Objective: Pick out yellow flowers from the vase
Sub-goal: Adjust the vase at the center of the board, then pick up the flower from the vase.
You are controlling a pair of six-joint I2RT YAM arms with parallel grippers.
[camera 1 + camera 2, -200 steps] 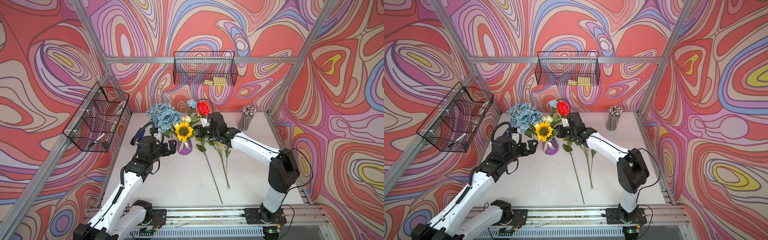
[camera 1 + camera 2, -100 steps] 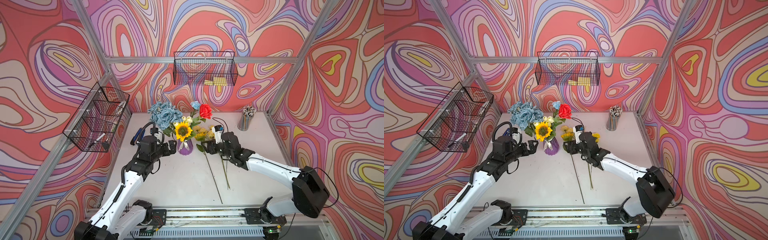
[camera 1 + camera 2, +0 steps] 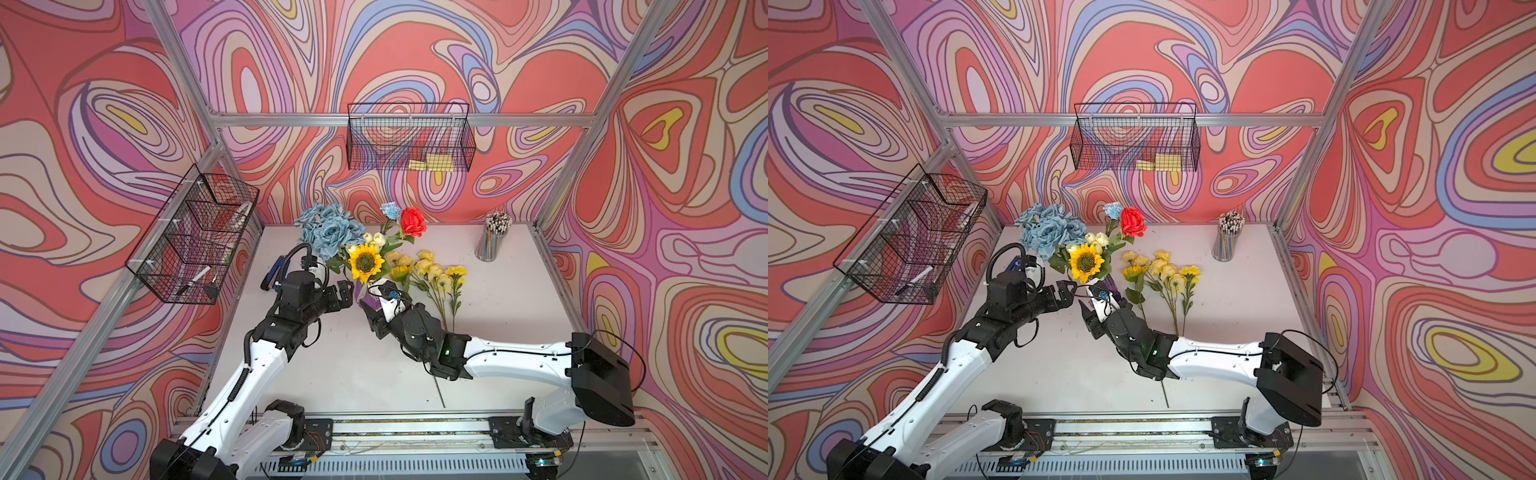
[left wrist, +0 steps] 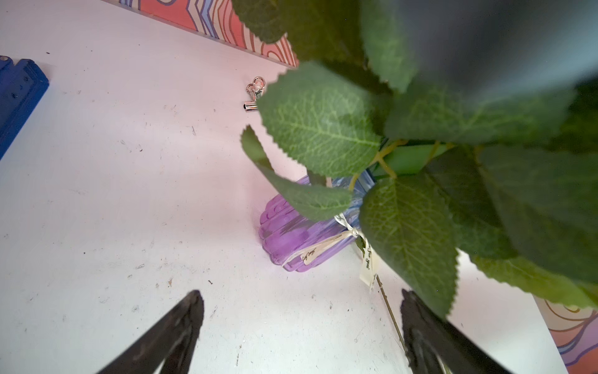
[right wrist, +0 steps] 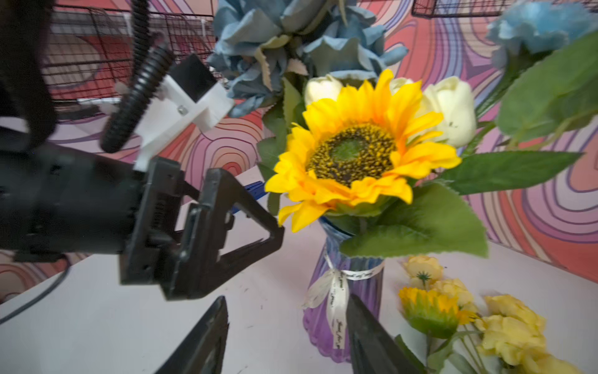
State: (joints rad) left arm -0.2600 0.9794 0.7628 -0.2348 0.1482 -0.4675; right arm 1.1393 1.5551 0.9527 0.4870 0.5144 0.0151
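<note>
**Open tools flank vase, one sunflower in it**

The right tool (image 5: 288, 333), jaws apart and empty, points at the vase (image 5: 318, 333) from just in front. One finger (image 5: 372, 336) overlaps the purple glass in the right wrist view; whether they touch cannot be told. The left tool (image 4: 301, 304), jaws spread wide and holding nothing, hangs just beside the vase on the robot's left, under the leaves (image 4: 320, 129).

The vase stands upright on the table (image 3: 332, 365), toward the back, with a pale ribbon (image 5: 336, 307) tied at its neck. A sunflower (image 3: 365, 262) stands in it, facing forward. Cream buds (image 3: 374, 239), blue roses (image 3: 328, 228), a small blue bloom (image 3: 390, 209) and a red rose (image 3: 412, 221) rise behind it.

To the robot's right of the vase, the other yellow flowers (image 3: 434, 272) lie flat on the table. They are a second sunflower (image 3: 400, 273) nearest the vase, a spray of roses (image 3: 422, 266) and a carnation (image 3: 457, 272). Their heads point to the back wall and their stems run forward under the right arm.

A cup of pencils (image 3: 492, 241) stands well apart at the back right.
</note>
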